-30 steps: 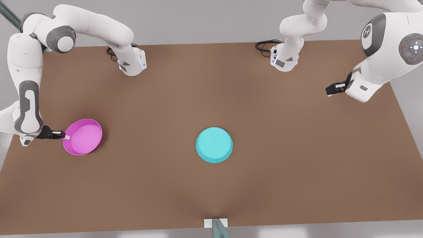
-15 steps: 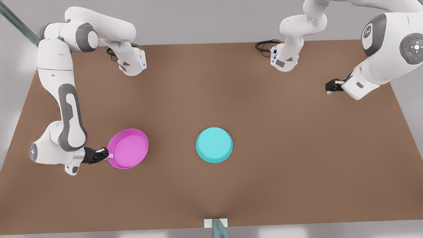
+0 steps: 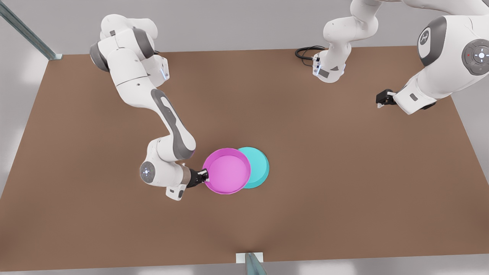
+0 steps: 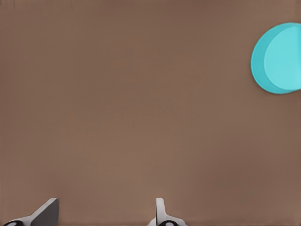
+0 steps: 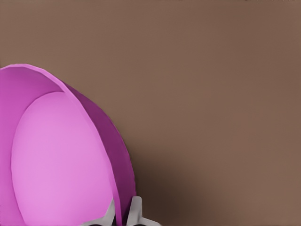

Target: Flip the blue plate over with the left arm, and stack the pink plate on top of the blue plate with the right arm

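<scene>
Your right gripper [image 3: 206, 177] pinches pink plate [image 3: 226, 170] rim, overlapping blue plate [image 3: 259, 167] mid-table [image 3: 344, 183]; left gripper [image 3: 380, 101] waits far right, fingers spread.

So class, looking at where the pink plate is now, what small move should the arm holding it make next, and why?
Probably carry it a little further toward the front view's right. The right gripper holds the pink plate by its rim, and it covers only part of the blue plate, which lies base up. The left gripper waits far off, open.
</scene>
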Controlling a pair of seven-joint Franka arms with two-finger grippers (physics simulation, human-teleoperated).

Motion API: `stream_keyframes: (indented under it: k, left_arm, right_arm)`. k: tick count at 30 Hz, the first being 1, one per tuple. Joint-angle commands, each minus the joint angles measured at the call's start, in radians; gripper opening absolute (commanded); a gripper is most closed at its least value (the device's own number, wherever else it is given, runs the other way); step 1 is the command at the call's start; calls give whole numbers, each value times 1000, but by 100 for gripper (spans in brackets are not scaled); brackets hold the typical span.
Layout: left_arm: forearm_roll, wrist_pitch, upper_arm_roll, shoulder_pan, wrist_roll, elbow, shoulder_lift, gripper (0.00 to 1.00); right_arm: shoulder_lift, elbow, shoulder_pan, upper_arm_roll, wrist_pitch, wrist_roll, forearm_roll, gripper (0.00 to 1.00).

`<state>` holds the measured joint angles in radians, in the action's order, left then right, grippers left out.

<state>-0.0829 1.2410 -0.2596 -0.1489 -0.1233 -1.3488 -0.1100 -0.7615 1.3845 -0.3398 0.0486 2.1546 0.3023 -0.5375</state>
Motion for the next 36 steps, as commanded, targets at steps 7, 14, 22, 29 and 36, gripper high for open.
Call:
stream_keyframes:
  k: [7,14,22,29,36]
  left_arm:
    - [0,2,-1,-8,-79,0,-4,100]
    - [0,2,-3,-11,-75,10,-8,100]
    - [0,-2,-3,-11,-81,8,-13,100]
    - [0,2,-3,-11,-79,8,-17,100]
    - [-3,3,-3,-11,-84,10,-20,100]
  right_arm:
    - [-33,-47,-59,28,65,-505,-42,21]
    - [-24,-36,-62,46,48,-494,-45,21]
    - [-2,-9,-61,63,-6,-486,-41,21]
    - [8,-9,-61,65,-52,-488,-41,21]
    - [10,-12,-61,68,-53,-483,-42,100]
